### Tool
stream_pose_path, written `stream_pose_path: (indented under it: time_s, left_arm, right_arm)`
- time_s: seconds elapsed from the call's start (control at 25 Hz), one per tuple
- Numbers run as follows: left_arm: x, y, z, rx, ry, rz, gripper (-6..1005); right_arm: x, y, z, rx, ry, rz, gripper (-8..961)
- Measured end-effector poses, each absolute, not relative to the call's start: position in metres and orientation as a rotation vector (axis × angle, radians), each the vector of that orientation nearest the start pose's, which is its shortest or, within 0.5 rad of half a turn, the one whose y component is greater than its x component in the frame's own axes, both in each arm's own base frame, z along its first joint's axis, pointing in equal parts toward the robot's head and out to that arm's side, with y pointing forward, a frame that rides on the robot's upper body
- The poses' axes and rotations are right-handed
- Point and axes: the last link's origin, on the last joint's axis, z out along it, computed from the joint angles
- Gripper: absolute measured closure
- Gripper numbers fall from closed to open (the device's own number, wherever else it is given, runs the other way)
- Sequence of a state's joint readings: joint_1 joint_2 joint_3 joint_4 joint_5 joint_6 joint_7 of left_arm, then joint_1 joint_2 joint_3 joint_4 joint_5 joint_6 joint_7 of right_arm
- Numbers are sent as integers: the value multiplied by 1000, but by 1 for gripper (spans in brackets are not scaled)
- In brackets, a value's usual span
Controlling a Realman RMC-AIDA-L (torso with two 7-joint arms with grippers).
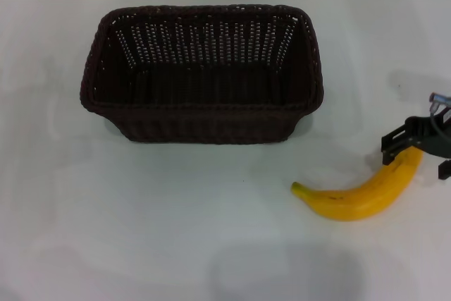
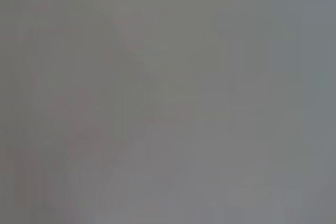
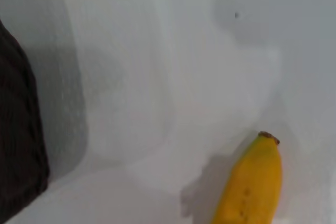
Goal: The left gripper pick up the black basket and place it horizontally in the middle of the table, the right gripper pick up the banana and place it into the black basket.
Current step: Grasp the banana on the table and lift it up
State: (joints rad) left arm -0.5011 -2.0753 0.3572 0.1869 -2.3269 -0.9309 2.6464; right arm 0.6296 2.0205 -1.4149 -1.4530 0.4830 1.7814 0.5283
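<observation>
We've got the banana (image 1: 366, 195) lying flat on the white table (image 1: 176, 230), toward the right side and nearer to us than the basket, its dark tip pointing left and its curve bowing toward us. At its far right end the right gripper (image 1: 417, 153) sits astride the stem end, one black jaw on either side of the yellow skin; we can't tell whether the jaws are actually pressing the fruit or only standing around it. A small silver fitting (image 1: 438, 99) shows just above the claw at the picture's right edge.

From the right wrist view we see the banana's (image 3: 251, 187) tip against the table (image 3: 173, 66), with a dark woven corner of the basket (image 3: 18, 145) well apart from it.

The black basket (image 1: 204, 75) stands upright in the middle of the table, long side facing us, open top, nothing inside.

The left gripper isn't in any view; the left wrist view gives us only a blank grey blur.
</observation>
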Motion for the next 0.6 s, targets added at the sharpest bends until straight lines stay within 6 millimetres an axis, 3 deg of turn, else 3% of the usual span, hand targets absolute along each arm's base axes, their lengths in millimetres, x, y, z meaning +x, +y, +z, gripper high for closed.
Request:
stream_pose_path:
  time_s: [0.6]
  left_arm:
    - [-385,358,59,-1241,-849,-695,152]
  right_arm:
    - [195,357,14,-1706,1941,-369,99]
